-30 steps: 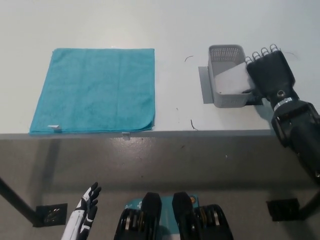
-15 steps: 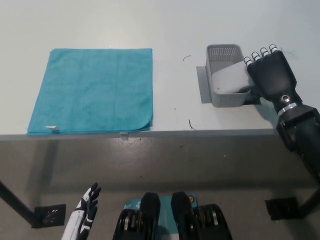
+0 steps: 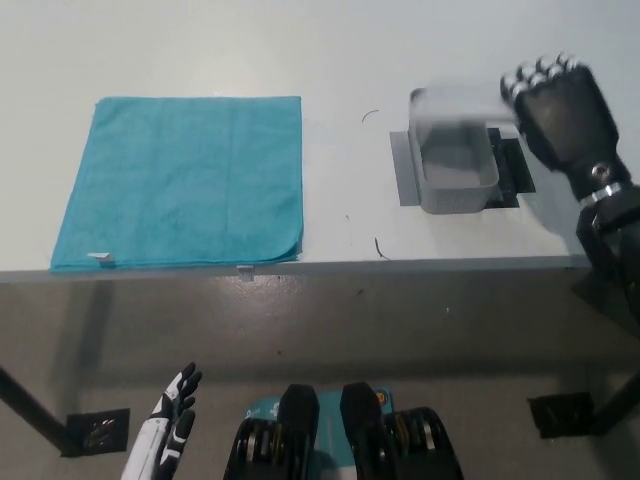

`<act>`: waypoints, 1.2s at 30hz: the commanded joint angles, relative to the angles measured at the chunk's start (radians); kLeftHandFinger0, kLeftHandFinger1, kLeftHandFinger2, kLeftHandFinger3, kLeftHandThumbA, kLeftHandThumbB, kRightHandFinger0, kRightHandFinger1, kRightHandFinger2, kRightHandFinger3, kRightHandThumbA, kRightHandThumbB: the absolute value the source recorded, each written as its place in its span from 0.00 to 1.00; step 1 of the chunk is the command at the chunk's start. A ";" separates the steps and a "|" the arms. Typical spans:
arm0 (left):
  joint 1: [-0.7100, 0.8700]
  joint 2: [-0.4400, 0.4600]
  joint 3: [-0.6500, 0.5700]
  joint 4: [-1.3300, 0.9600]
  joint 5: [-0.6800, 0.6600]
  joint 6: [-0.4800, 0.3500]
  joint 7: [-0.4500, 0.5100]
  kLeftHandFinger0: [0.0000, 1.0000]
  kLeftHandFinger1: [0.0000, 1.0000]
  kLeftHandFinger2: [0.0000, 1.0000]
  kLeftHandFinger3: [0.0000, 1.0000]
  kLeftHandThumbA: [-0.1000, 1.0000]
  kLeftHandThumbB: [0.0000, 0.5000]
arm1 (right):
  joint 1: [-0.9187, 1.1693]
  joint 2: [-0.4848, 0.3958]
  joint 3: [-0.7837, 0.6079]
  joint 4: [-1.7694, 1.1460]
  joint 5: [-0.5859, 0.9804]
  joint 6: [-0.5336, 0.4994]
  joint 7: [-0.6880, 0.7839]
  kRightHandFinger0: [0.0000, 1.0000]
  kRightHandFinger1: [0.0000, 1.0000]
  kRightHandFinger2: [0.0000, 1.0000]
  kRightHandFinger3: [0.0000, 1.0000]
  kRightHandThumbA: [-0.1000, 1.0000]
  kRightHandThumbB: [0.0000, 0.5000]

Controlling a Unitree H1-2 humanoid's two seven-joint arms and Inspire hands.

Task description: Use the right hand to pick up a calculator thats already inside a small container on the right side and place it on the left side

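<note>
White tabletop (image 3: 200, 50) fills the upper half of the head view, its front edge running across the picture just below the middle, with grey floor beneath. A teal cloth (image 3: 180, 180) lies flat on the left part of the table, square to the edge, with a small white tag at its near left corner.

On the right part of the table a small grey container (image 3: 452, 150) with perforated walls stands on a darker grey flat piece (image 3: 404, 170) that shows at its left side and at its right side. The white calculator looks blurred, lifted over the container's far end; the container's near part is clear and empty. A dark, ridged strip (image 3: 510, 165) shows just right of the container, lying on the flat piece.

The black right hand (image 3: 562, 110) is above the table just right of the container, back of the hand toward the camera, its fingers (image 3: 540, 72) curled at the top near the container's far right corner. It holds the calculator; it is not clear whether it touches the container, and its degree of closure cannot be told.

The white left hand (image 3: 172, 425) rests low at the lower left, below the table edge, fingers spread and holding nothing.
</note>
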 commanded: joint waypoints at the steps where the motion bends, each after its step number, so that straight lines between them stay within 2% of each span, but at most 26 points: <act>1: -0.005 0.016 -0.003 -0.034 0.003 -0.047 0.022 1.00 1.00 1.00 1.00 1.00 0.26 | -0.107 -0.051 -0.075 -0.144 0.090 0.013 0.013 0.00 0.12 0.70 0.08 0.00 0.39; 3: -0.005 0.015 -0.002 -0.033 0.007 -0.047 0.024 1.00 1.00 1.00 1.00 1.00 0.27 | -0.115 -0.053 -0.088 -0.144 0.088 0.002 -0.044 0.00 0.13 0.70 0.05 0.00 0.48; 6: -0.004 0.017 0.000 -0.034 0.004 -0.047 0.022 1.00 1.00 1.00 1.00 1.00 0.27 | -0.118 -0.057 -0.103 -0.179 0.098 -0.016 -0.044 0.00 0.16 0.72 0.12 0.00 0.51; 11: -0.005 0.018 -0.001 -0.033 0.018 -0.047 0.027 1.00 1.00 1.00 1.00 1.00 0.27 | -0.130 -0.043 -0.108 -0.200 0.104 -0.016 -0.017 0.00 0.19 0.67 0.19 0.00 0.51; 13: -0.003 0.018 -0.002 -0.033 0.019 -0.047 0.028 1.00 1.00 1.00 1.00 1.00 0.27 | -0.131 -0.037 -0.106 -0.197 0.106 -0.019 -0.024 0.00 0.22 0.71 0.23 0.00 0.47; 15: -0.002 0.018 -0.002 -0.034 0.015 -0.047 0.024 1.00 1.00 1.00 1.00 1.00 0.27 | -0.136 -0.023 -0.096 -0.201 0.094 0.007 0.002 0.00 0.30 0.79 0.38 0.00 0.47; 16: -0.002 0.018 -0.001 -0.035 0.016 -0.047 0.022 1.00 1.00 1.00 1.00 1.00 0.28 | -0.139 -0.012 -0.096 -0.195 0.104 0.004 0.005 0.00 0.30 0.80 0.40 0.00 0.44; 17: -0.003 0.019 -0.001 -0.035 0.018 -0.047 0.022 1.00 1.00 1.00 1.00 1.00 0.28 | -0.146 0.000 -0.088 -0.180 0.094 0.009 -0.009 0.00 0.29 0.78 0.48 0.00 0.43; 19: -0.004 0.020 -0.003 -0.035 0.019 -0.047 0.022 1.00 1.00 1.00 1.00 1.00 0.28 | -0.157 0.010 -0.073 -0.156 0.075 0.013 -0.031 0.00 0.26 0.76 0.52 0.00 0.41; 20: -0.004 0.020 -0.002 -0.034 0.020 -0.047 0.023 1.00 1.00 1.00 1.00 1.00 0.28 | -0.170 0.024 -0.062 -0.125 0.070 0.007 -0.053 0.00 0.24 0.73 0.51 0.00 0.43; 22: -0.003 0.021 -0.001 -0.036 0.026 -0.047 0.024 1.00 1.00 1.00 1.00 1.00 0.29 | -0.183 0.050 -0.058 -0.099 0.092 -0.007 -0.048 0.00 0.21 0.71 0.51 0.00 0.40; 25: -0.008 0.023 -0.001 -0.035 0.023 -0.047 0.023 1.00 1.00 1.00 1.00 1.00 0.27 | -0.224 0.090 -0.031 -0.027 0.091 -0.027 -0.082 0.00 0.15 0.67 0.49 0.00 0.52; 26: -0.009 0.022 0.002 -0.035 0.018 -0.047 0.012 1.00 1.00 1.00 1.00 1.00 0.29 | -0.237 0.110 -0.027 0.006 0.100 -0.033 -0.088 0.00 0.15 0.67 0.49 0.00 0.45; 27: -0.009 0.023 0.000 -0.035 0.017 -0.047 0.012 1.00 1.00 1.00 1.00 1.00 0.28 | -0.247 0.122 -0.022 0.028 0.106 -0.043 -0.099 0.00 0.15 0.67 0.48 0.00 0.44; 29: -0.013 0.026 -0.004 -0.032 0.020 -0.047 0.018 1.00 1.00 1.00 1.00 1.00 0.26 | -0.270 0.157 -0.011 0.080 0.113 -0.045 -0.112 0.00 0.16 0.67 0.45 0.00 0.46; 31: -0.009 0.026 -0.005 -0.035 0.026 -0.047 0.019 1.00 1.00 1.00 1.00 1.00 0.25 | -0.302 0.208 0.012 0.155 0.103 -0.035 -0.155 0.00 0.16 0.69 0.48 0.00 0.49; 32: -0.008 0.026 -0.004 -0.036 0.029 -0.047 0.020 1.00 1.00 1.00 1.00 1.00 0.25 | -0.320 0.233 0.022 0.194 0.106 -0.041 -0.167 0.00 0.17 0.69 0.55 0.00 0.49; 33: -0.007 0.026 -0.003 -0.036 0.028 -0.047 0.019 1.00 1.00 1.00 1.00 1.00 0.25 | -0.330 0.248 0.027 0.218 0.112 -0.046 -0.174 0.00 0.15 0.67 0.48 0.00 0.49; 34: -0.007 0.026 -0.003 -0.036 0.028 -0.047 0.019 1.00 1.00 1.00 1.00 1.00 0.25 | -0.336 0.253 0.031 0.230 0.114 -0.047 -0.178 0.00 0.12 0.62 0.36 0.00 0.51; 35: -0.007 0.028 -0.005 -0.037 0.027 -0.047 0.018 1.00 1.00 1.00 1.00 1.00 0.23 | -0.359 0.280 0.050 0.279 0.107 -0.043 -0.196 0.00 0.10 0.58 0.30 0.00 0.53; 36: -0.007 0.027 -0.004 -0.038 0.024 -0.047 0.016 1.00 1.00 1.00 1.00 1.00 0.24 | -0.382 0.310 0.063 0.333 0.109 -0.037 -0.215 0.00 0.07 0.53 0.19 0.00 0.52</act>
